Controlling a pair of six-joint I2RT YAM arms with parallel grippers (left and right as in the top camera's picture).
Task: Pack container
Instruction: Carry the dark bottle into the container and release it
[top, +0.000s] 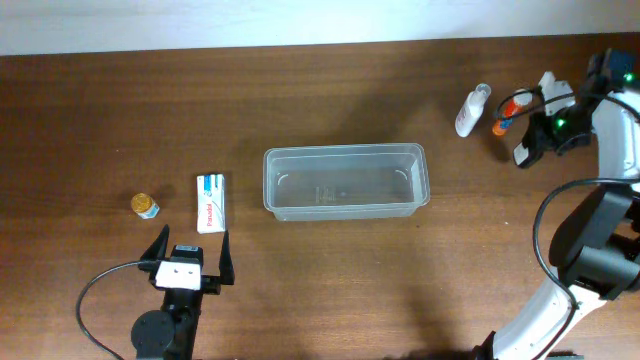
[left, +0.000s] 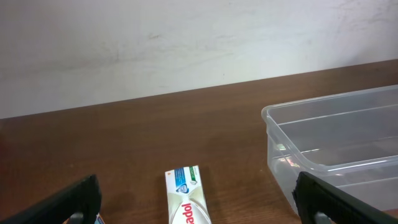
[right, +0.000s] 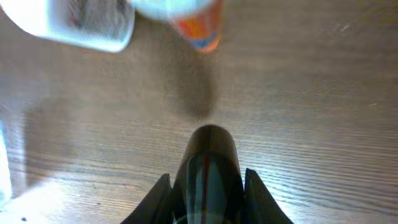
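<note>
The clear plastic container (top: 345, 205) sits empty at the table's middle; its left end shows in the left wrist view (left: 323, 134). A white Panadol box (top: 210, 202) lies left of it, just ahead of my open, empty left gripper (top: 190, 256). In the left wrist view the box (left: 185, 198) lies between the spread fingers (left: 196, 186). My right gripper (top: 524, 150) at the far right is shut on a dark round-tipped tube (right: 208, 146), held between the jaws (right: 207, 177) above the wood.
A small gold-lidded jar (top: 145, 205) stands left of the box. A white bottle (top: 472, 110) and a white-capped orange bottle (top: 508, 112) lie near the right gripper; both show blurred in the right wrist view, white (right: 81, 22) and orange (right: 199, 28).
</note>
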